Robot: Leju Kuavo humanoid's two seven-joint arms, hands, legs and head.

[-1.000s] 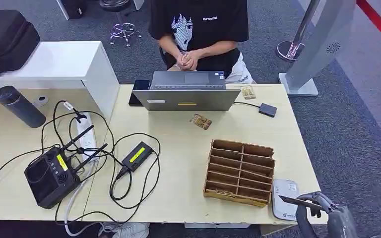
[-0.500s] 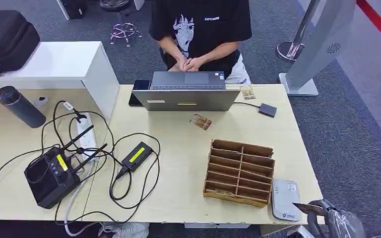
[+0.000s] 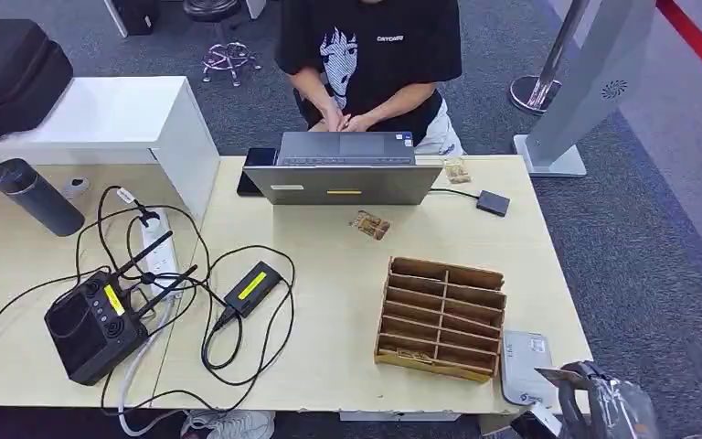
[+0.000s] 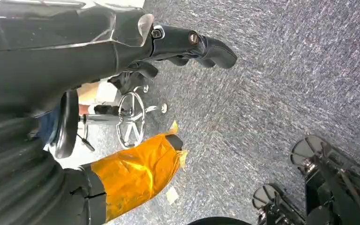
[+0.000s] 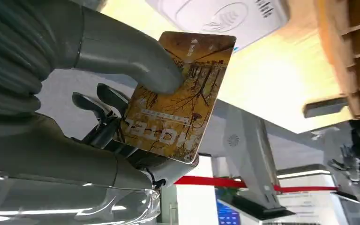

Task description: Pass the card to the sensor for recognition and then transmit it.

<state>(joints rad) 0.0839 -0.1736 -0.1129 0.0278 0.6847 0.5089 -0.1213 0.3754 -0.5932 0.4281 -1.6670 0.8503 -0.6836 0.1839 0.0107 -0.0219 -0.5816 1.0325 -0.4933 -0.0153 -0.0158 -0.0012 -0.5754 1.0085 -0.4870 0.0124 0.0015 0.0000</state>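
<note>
Right hand (image 3: 594, 395) now back off the sensor (image 3: 525, 366) at the worktop's (image 3: 347, 274) near right corner, thumb pinching card (image 5: 178, 93), left hand (image 4: 187, 44) hanging, fingers curled on nothing.

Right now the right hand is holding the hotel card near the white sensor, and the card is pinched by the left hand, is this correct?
Not quite: only the right hand pinches the card, thumb on its face, beside the white sensor, as the right wrist view shows. The left hand hangs over the carpet holding nothing.

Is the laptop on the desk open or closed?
Open. The laptop has its lid raised, back toward the camera, and a person's hands are at it.
</note>
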